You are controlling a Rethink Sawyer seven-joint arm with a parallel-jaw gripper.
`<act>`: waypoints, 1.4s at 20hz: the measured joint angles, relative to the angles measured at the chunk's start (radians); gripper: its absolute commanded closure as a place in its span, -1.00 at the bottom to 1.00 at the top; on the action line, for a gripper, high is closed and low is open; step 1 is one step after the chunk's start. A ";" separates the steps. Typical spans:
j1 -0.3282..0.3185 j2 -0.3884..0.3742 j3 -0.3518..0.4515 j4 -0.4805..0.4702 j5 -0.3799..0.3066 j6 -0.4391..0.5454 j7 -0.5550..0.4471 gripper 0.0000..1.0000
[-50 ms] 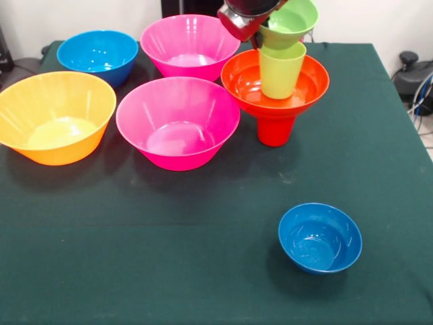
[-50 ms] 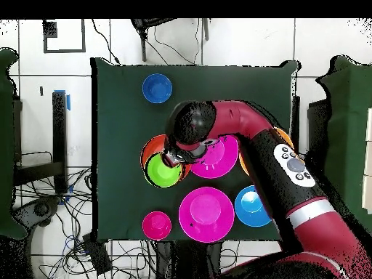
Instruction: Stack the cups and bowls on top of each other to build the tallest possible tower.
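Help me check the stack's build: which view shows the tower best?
The front view: the tower shows side-on, red cup as base, red-orange bowl, lime-green cup and small green bowl tilted above. Overhead, only its green top and an orange rim show beside the arm.

A dark green table [image 1: 203,271] fills the scene. Black cables [image 2: 43,211] lie tangled on the pale floor [image 2: 240,43] beside it. A dark device [image 1: 413,74] with cords sits off one edge.

Open table [image 1: 169,271] in front, only a small blue bowl [image 1: 320,237]; far side crowded with bowls.
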 measured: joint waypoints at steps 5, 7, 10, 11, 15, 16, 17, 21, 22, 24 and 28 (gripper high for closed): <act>-0.001 0.028 0.009 0.000 0.006 -0.006 0.000 1.00; -0.001 0.030 0.016 0.000 0.009 -0.008 0.000 1.00; 0.000 0.032 0.021 0.000 0.009 -0.008 0.000 1.00; 0.000 0.032 0.023 0.000 0.009 -0.008 0.000 1.00; 0.000 0.033 0.028 0.001 0.007 -0.008 0.000 1.00; 0.000 0.033 0.029 0.001 0.007 -0.008 0.000 1.00; 0.000 0.033 0.030 0.001 0.006 -0.009 0.000 1.00; -0.001 0.033 0.035 0.002 0.003 -0.009 0.000 1.00; -0.001 0.033 0.036 0.002 0.002 -0.009 0.000 1.00; -0.004 0.033 0.039 0.002 0.000 -0.009 0.000 1.00; -0.012 0.029 0.043 0.002 -0.002 -0.009 0.000 1.00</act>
